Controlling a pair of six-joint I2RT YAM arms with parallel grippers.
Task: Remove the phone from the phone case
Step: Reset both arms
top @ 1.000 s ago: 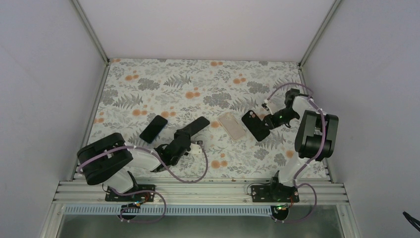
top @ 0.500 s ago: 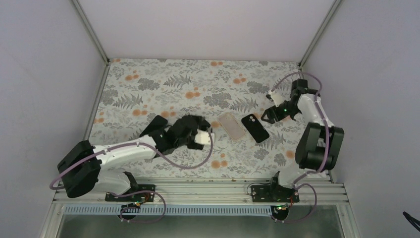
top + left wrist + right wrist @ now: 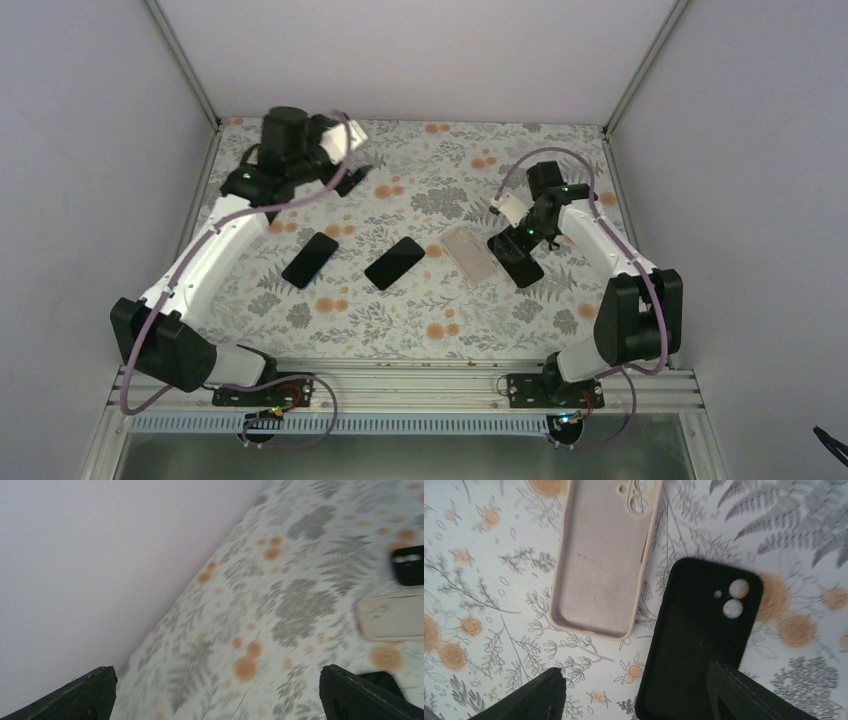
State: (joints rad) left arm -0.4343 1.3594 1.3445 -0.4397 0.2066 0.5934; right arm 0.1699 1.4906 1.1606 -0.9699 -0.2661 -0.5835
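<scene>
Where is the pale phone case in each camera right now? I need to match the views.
Top external: the phone case lies centre-right on the flowered table.
Left wrist: phone case at the right edge, mid-height.
Right wrist: phone case upper centre-left, empty, inside up.
Shared landmark: the black shell with camera holes lying beside it.
</scene>
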